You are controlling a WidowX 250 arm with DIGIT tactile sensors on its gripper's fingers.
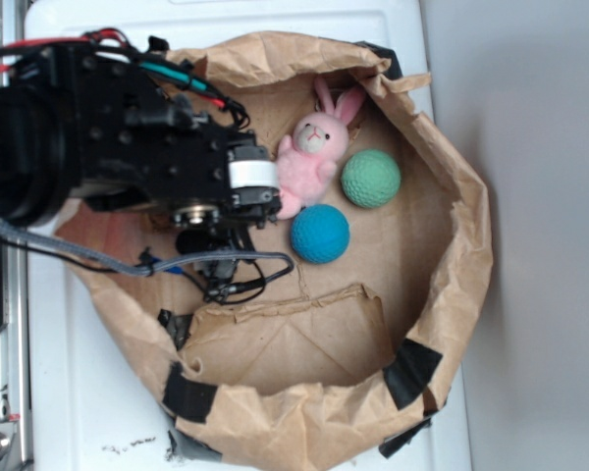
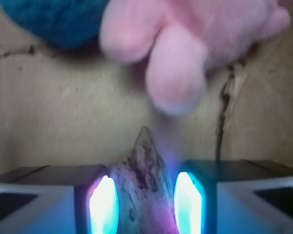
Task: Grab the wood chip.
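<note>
Low down, hand (image 2: 145, 200) fingers flank the wood chip (image 2: 142, 183).

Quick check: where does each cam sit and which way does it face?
Exterior: overhead, looking down into the paper bag; arm covers the left, gripper hidden beneath it.
Wrist: on the gripper, low over the bag floor, facing down; both fingers flank the wood chip.
Shared: pink bunny, blue ball.

We see the bunny (image 1: 314, 152) inside the paper bag (image 1: 461, 245), one ball (image 1: 370, 178) at its three o'clock, another ball (image 1: 320, 234) at six.
</note>
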